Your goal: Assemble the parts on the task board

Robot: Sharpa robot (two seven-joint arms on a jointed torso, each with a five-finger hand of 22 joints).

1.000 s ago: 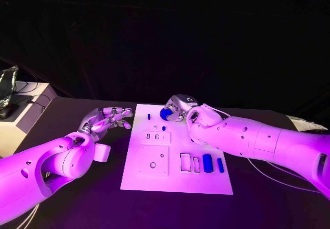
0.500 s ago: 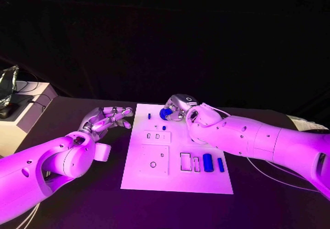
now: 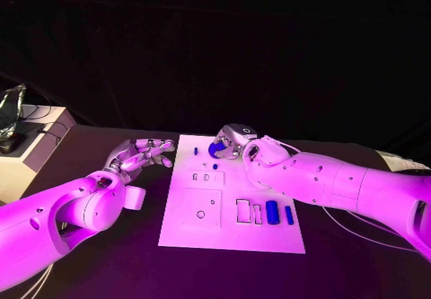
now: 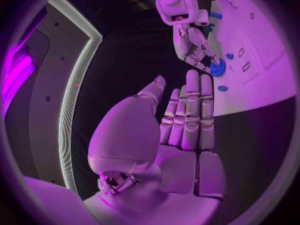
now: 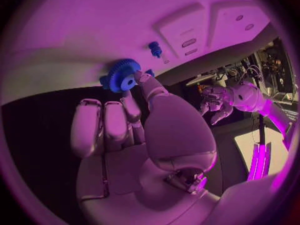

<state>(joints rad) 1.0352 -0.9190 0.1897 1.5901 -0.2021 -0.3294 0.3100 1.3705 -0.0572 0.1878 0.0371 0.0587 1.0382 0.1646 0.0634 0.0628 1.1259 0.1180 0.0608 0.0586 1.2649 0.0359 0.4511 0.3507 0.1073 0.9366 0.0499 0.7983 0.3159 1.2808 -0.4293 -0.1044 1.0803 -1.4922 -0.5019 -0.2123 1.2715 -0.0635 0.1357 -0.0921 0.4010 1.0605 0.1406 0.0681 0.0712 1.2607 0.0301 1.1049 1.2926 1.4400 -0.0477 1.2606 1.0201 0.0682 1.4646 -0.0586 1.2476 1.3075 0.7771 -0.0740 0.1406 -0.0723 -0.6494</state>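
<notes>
the right hand (image 3: 235,142) pinches a blue gear (image 5: 122,75) at the board (image 3: 232,233)'s far edge, about twelve o'clock; a small blue peg (image 5: 154,48) stands just beside it. the left hand (image 3: 139,156), fingers apart and holding nothing, hovers off the board at nine o'clock, farther away.

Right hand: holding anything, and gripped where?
Right hand pinches the blue gear at its toothed rim, over the task board. Left hand holds nothing.

No readable text, labels, brands or numbers on any surface in view.
</notes>
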